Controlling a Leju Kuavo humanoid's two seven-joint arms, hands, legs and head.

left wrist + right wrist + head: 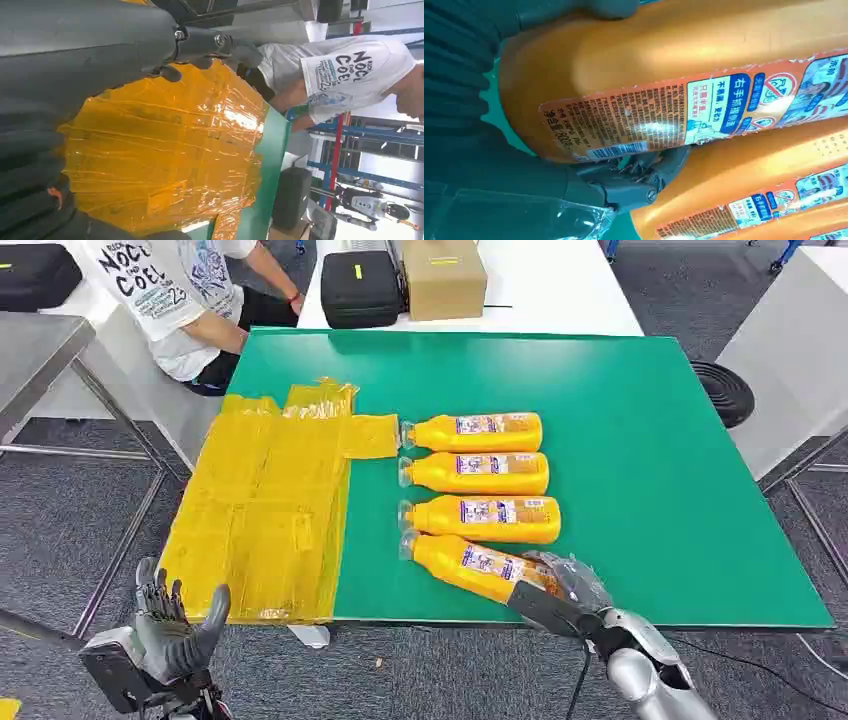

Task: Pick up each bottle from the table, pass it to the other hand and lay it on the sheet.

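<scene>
Several orange bottles lie side by side on the green table point(640, 440), caps toward the yellow sheet point(265, 510). The nearest bottle point(465, 565) lies slanted by the front edge. My right hand point(558, 590) grips its base. In the right wrist view the thumb and fingers point(639, 175) wrap around that labelled bottle point(674, 65), with the neighbouring bottle point(749, 170) right beside it. My left hand point(170, 625) hovers open below the table's front left corner, holding nothing. The left wrist view looks past the left hand point(75, 50) onto the sheet point(165, 150).
A person in a white T-shirt point(170, 290) sits at the far left corner. A black case point(360, 285) and a cardboard box point(443, 275) stand on the white table behind. A black round object point(725, 390) lies off the right edge.
</scene>
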